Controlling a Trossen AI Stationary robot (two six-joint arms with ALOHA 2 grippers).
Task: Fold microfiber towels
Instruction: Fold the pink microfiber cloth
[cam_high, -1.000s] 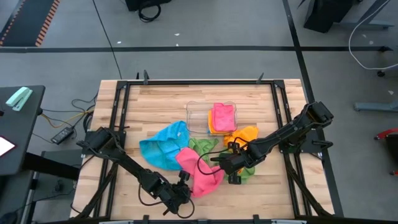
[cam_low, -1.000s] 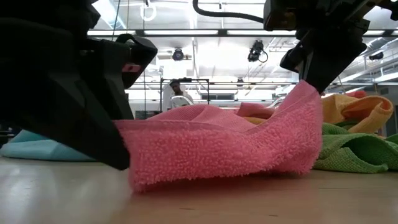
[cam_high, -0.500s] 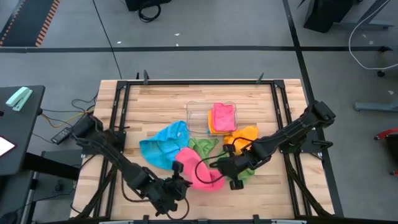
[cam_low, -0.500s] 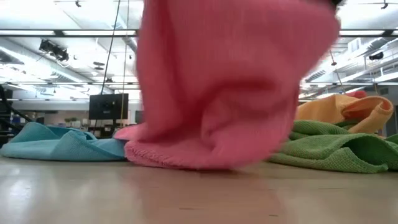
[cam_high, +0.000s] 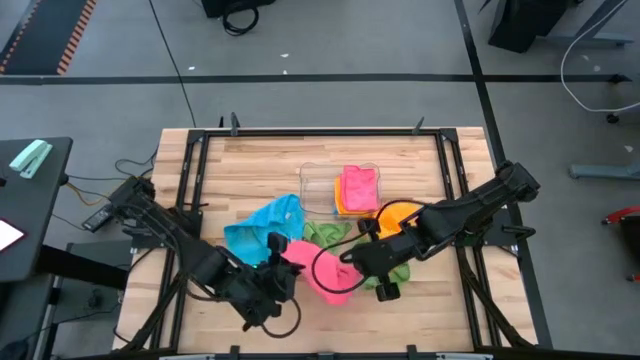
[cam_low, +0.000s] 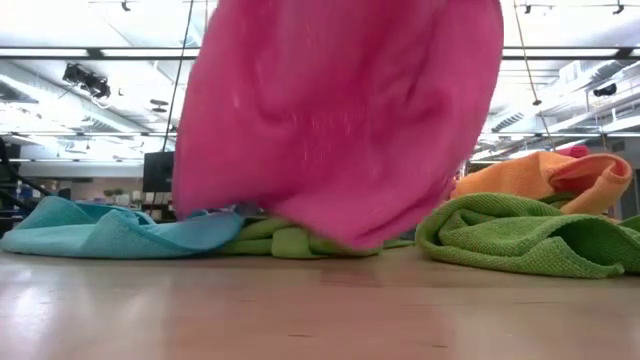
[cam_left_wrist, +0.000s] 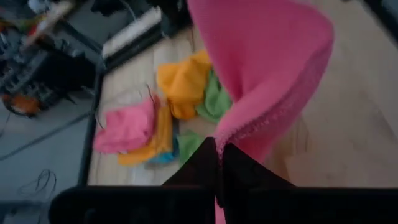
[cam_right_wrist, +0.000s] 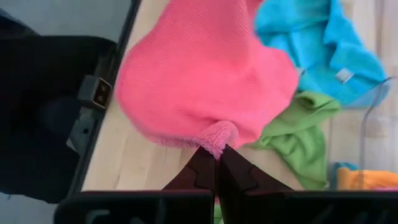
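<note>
Open workshop floor behind, ceiling strip lights, wooden table (cam_high: 250, 165) in a black frame.

Change vs a second ago: the pink towel (cam_high: 325, 275) is now off the table, hanging between both arms near the front edge at mid-width; before, it lay draped on the wood with one corner pinched. In the low view it now fills the upper frame, its bottom hem clear of the surface. My read: lift done, next is spreading it flat for the first fold.

Left gripper (cam_high: 283, 262) has its fingers closed on one pink edge; right gripper (cam_high: 345, 268) has its fingers closed on another. Both wrist views show fabric pinched at the fingertips.

Rest of the pile: blue towel (cam_high: 262, 233) left of centre, green towel (cam_high: 330, 234) just behind the pink, another green towel (cam_high: 392, 275) under the right arm, orange towel (cam_high: 398, 213) right of centre. Clear tray (cam_high: 318, 180) toward the back edge holds folded pink over orange.

Hidden: low view is motion-blurred and neither gripper shows. Can't tell whether corners or mid-edges are gripped.
</note>
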